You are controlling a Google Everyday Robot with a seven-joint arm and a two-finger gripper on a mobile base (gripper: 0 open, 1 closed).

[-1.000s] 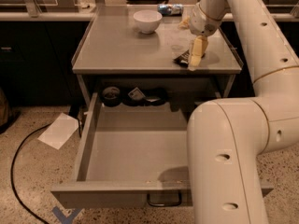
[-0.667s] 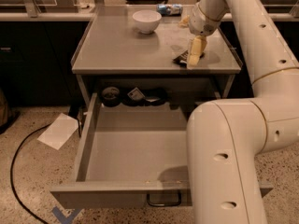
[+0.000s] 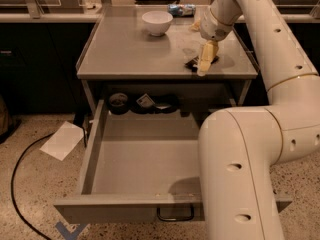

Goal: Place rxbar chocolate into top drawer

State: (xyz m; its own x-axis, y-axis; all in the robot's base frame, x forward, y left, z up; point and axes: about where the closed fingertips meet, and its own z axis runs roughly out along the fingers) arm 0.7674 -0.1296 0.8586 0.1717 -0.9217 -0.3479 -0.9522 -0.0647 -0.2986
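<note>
The rxbar chocolate [image 3: 192,63] lies as a small dark bar on the grey table top, near its front right edge. My gripper [image 3: 204,64] points down at the bar's right side, right over it or touching it; I cannot tell which. The top drawer [image 3: 145,159] is pulled wide open below the table top. Its flat grey bottom is bare at the front, and its metal loop handle [image 3: 175,216] hangs on the front panel. My arm's large white links cover the drawer's right part.
A white bowl [image 3: 157,22] and a bluish shiny packet [image 3: 181,9] stand at the back of the table. A black tape roll [image 3: 118,102] and a small packet [image 3: 146,101] lie at the drawer's back. White paper [image 3: 62,140] and a black cable [image 3: 20,184] are on the floor to the left.
My gripper has shifted slightly left and down at the bar. The bar, the drawer and everything else stay where they were.
</note>
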